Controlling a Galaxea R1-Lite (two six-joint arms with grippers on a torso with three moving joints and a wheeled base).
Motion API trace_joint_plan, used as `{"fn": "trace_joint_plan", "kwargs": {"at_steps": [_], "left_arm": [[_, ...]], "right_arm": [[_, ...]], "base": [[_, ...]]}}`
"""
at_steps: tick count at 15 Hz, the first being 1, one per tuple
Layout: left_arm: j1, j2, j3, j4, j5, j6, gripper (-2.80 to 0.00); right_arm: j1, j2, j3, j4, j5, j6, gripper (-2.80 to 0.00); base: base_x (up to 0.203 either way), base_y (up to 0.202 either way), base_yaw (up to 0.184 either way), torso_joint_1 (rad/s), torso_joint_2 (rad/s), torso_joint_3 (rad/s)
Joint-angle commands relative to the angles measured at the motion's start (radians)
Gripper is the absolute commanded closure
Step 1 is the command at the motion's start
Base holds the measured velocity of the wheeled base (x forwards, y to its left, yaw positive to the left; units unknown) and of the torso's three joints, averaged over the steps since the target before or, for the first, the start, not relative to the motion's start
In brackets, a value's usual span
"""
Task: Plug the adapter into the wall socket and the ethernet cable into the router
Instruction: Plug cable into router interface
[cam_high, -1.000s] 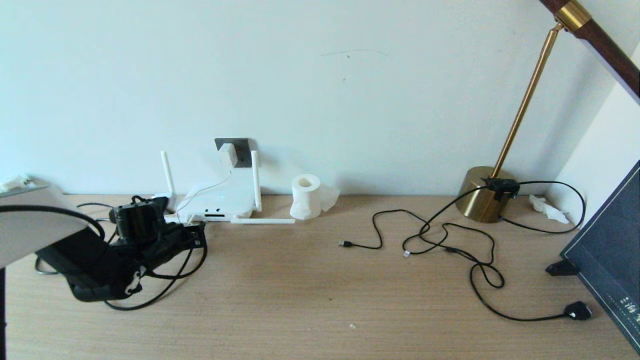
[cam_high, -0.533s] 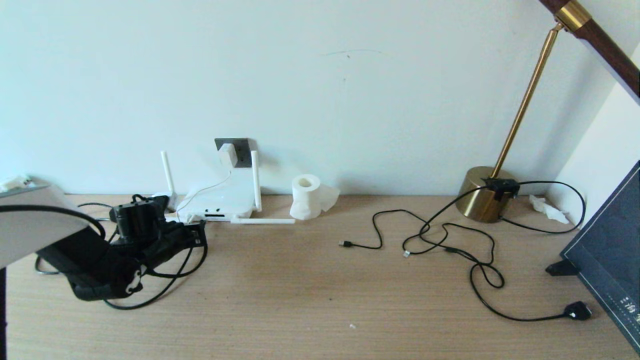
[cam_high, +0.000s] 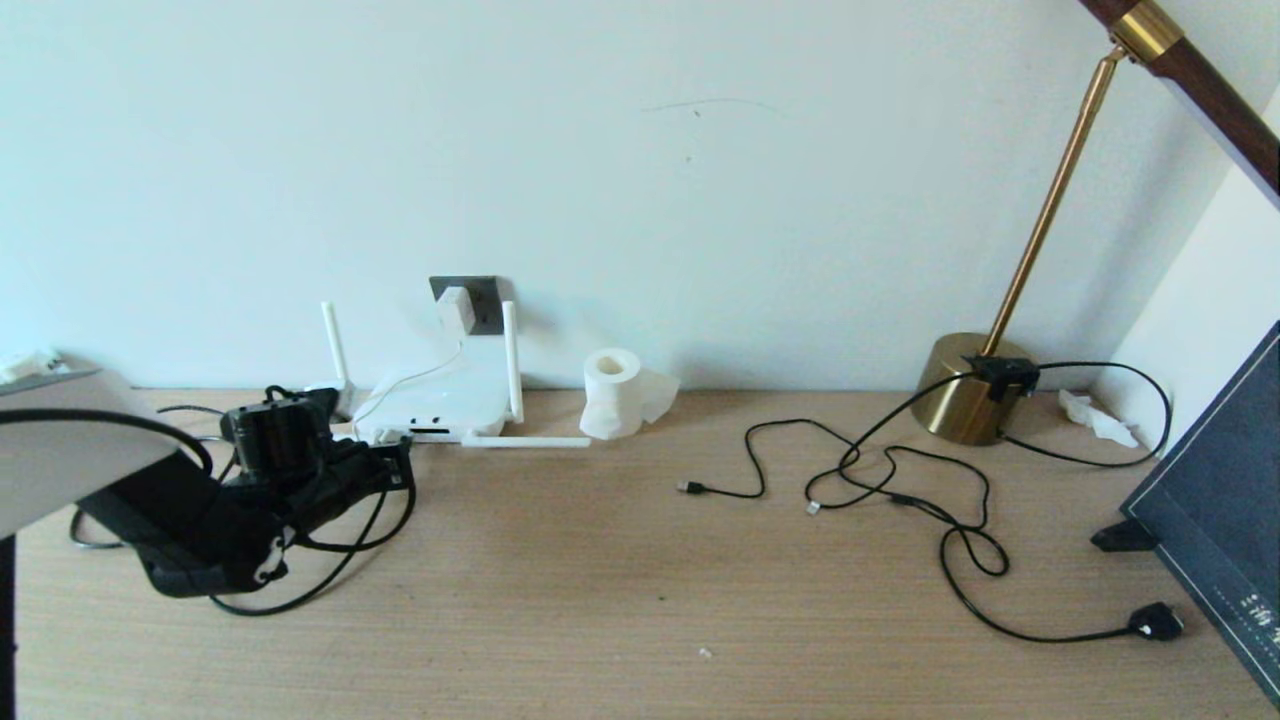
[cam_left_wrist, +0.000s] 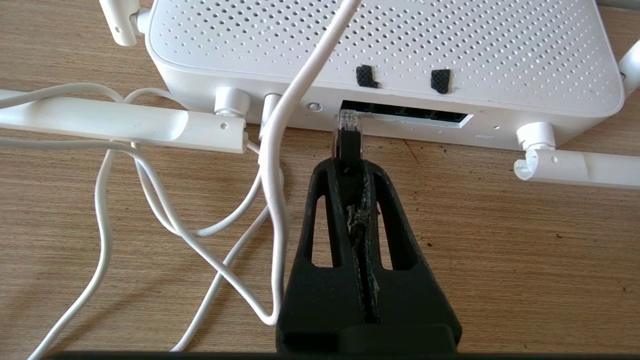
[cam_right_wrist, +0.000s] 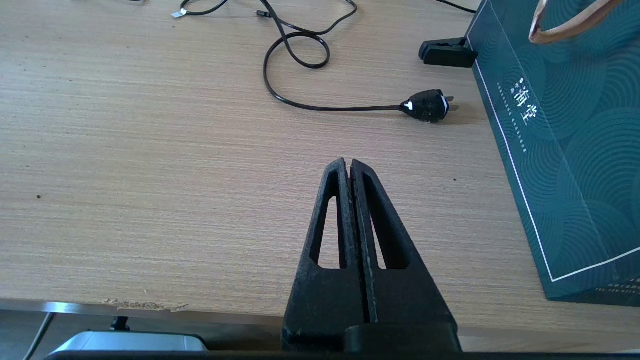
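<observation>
The white adapter (cam_high: 455, 309) sits on the dark grey wall socket (cam_high: 487, 298), and its thin white cord (cam_left_wrist: 272, 165) hangs down over the router (cam_high: 440, 404). My left gripper (cam_left_wrist: 348, 167) is shut on the black plug of the ethernet cable (cam_left_wrist: 347, 141). The plug's clear tip is at the mouth of the leftmost dark port on the router's (cam_left_wrist: 380, 40) edge. In the head view the left gripper (cam_high: 397, 468) is just in front of the router, with the black cable (cam_high: 345, 565) looping beneath it. My right gripper (cam_right_wrist: 348, 165) is shut and empty over the table's front edge.
Two router antennas (cam_left_wrist: 125, 122) lie flat on the table beside the ports. A tissue roll (cam_high: 612, 393) stands right of the router. Black USB cables (cam_high: 850, 470), a brass lamp base (cam_high: 975, 395), its bulky plug (cam_right_wrist: 425, 106) and a dark green bag (cam_right_wrist: 565, 125) are at the right.
My left gripper with the ethernet plug has crept slightly toward the router. Nothing else has moved.
</observation>
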Motion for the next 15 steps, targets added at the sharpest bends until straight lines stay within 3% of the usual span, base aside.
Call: {"fn": "trace_joint_plan", "kwargs": {"at_steps": [1,15], "left_arm": [[-0.004,0.002,-0.004,-0.005,0.001,0.0,0.0],[-0.014,0.028,-0.017,-0.005,0.001,0.0,0.0]], "right_arm": [[0.0,0.002,0.0,0.001,0.0,-0.001,0.0],[0.0,0.002,0.0,0.001,0.0,-0.001,0.0]], "base": [[0.0,0.0,0.0,0.0,0.0,0.0],[0.0,0.0,0.0,0.0,0.0,0.0]]}}
